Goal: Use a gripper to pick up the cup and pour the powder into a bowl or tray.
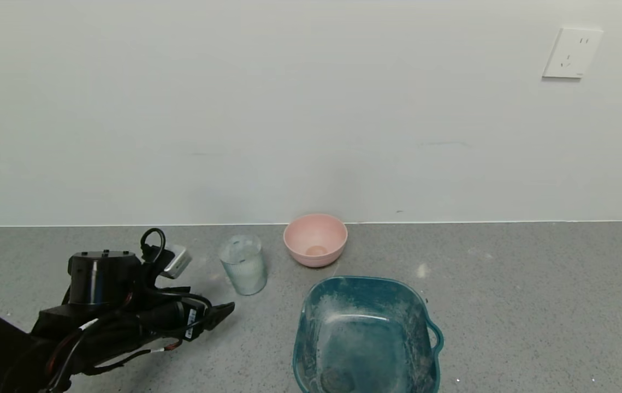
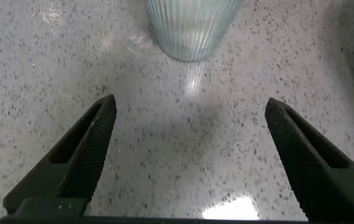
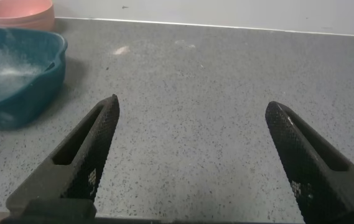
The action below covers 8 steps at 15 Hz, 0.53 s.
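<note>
- Grey speckled tabletop point(image 1: 507, 305), wall along far edge.
- Cup point(image 1: 243, 265) upright, near far edge.
- Pink bowl point(image 1: 315, 239) by far edge.
- Teal basin point(image 1: 365, 335) at near edge, w/ powder point(image 1: 337, 379).

The cup point(image 1: 243, 265), a clear ribbed tumbler with dusty whitish walls, stands upright on the grey counter; the teal basin point(image 1: 311, 311), rounded-square and smeared white, sits near it; a thin powder residue point(image 1: 337, 379) lies inside.
</note>
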### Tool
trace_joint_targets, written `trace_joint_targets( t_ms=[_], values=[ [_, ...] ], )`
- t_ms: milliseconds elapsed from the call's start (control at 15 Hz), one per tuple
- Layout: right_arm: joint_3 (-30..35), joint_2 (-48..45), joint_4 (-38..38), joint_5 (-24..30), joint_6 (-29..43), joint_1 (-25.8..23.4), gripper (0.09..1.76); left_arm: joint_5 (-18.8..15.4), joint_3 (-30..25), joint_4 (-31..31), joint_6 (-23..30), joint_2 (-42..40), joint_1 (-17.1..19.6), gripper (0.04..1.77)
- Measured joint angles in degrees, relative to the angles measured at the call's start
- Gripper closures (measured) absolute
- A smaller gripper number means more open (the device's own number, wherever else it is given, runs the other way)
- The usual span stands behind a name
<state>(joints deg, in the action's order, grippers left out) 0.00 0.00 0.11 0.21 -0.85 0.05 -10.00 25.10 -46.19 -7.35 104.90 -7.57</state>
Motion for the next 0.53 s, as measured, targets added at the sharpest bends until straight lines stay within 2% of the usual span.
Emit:
trace_joint_targets(
  t_ms=[200, 533],
  values=[
    [0.0, 0.0, 0.0, 0.01, 0.0, -0.02, 0.14, 0.02, 0.04, -5.79, 0.71, 4.5, -0.59, 0.09],
    [0.0, 0.0, 0.02, 0.01, 0.0, -0.02, 0.14, 0.44, -0.07, -21.03, 3.36, 12.43, -1.44, 0.09]
  ],
)
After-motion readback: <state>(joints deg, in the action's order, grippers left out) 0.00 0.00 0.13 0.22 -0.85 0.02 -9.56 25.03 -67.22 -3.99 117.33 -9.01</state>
